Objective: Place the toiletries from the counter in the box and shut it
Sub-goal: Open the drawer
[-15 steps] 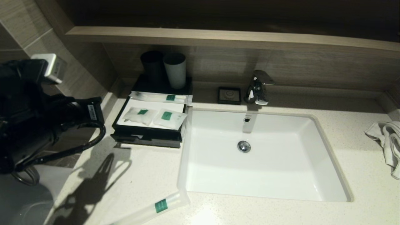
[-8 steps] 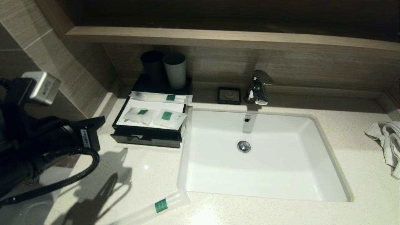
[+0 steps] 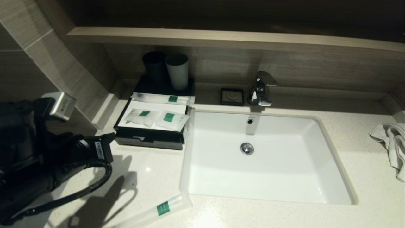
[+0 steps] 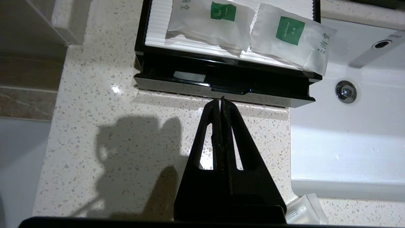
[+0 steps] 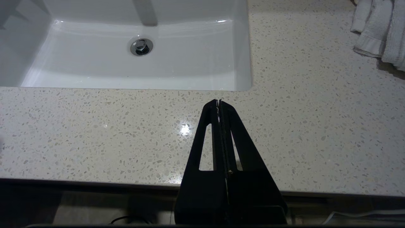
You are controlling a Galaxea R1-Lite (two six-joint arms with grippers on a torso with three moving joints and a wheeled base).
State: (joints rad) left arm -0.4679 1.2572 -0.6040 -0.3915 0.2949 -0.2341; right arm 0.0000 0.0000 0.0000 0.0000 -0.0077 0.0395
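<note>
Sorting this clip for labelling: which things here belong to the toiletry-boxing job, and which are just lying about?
Part of the job:
- long packet on the counter
- long packet and two pouches atop the box
- left pincer, shut, near the drawer front

Lying about:
- tumblers
- square dish
- faucet
- sink
- towel
- right pincer, parked

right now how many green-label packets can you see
4: two pouches on the box top, one long packet behind them, one long packet on the counter near the sink.
</note>
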